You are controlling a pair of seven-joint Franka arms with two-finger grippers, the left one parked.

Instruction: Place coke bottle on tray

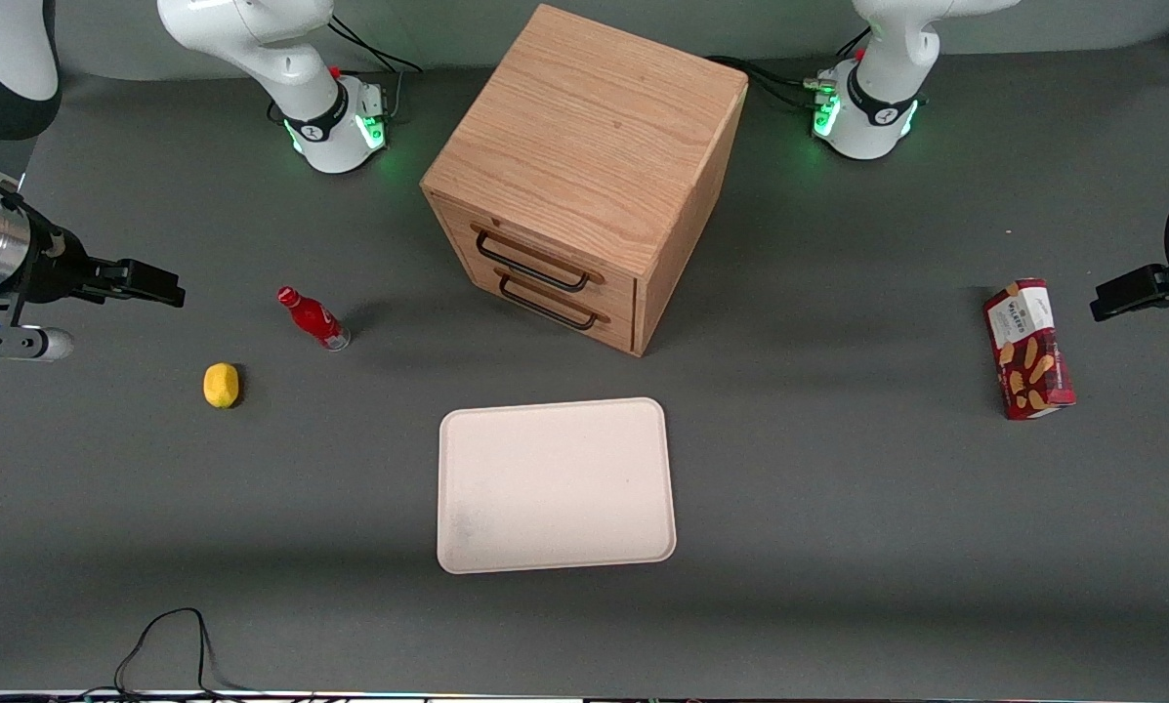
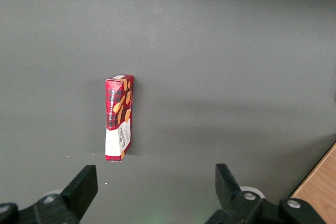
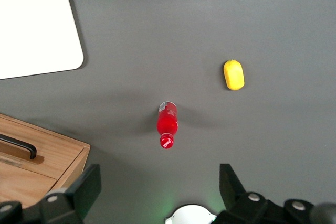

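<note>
You have the tiny red coke bottle (image 1: 313,317) with its red cap and clear base standing upright on the dark grey table (image 1: 838,508), apart from everything else, toward the working arm's end. Just nearer the front camera than the bottle, and a little further toward that same end, lies a small yellow lemon-shaped object (image 1: 221,385), not touching it. Your black two-finger gripper (image 1: 154,285) hangs above the table at the working arm's end, well apart from the bottle and at about the same depth from the front camera. In the right wrist view the gripper (image 3: 160,187) shows its fingers (image 3: 83,190) spread wide with nothing between them, so the jaws are released, and the bottle (image 3: 167,125) and the yellow object (image 3: 233,74) both sit on bare table below. The flat, pale cream rectangular tray (image 1: 555,485) with rounded corners and a low rim lies on the table nearer the front camera than the bottle, well apart from it, with nothing on it. A light oak wooden cabinet (image 1: 584,166) with two drawers and black handles (image 1: 535,264) stands farther from the front camera than the tray, its drawer fronts turned toward the tray and the bottle's end. Toward the parked arm's end of the table lies a red snack box (image 1: 1028,349) printed with biscuits, lying flat.
</note>
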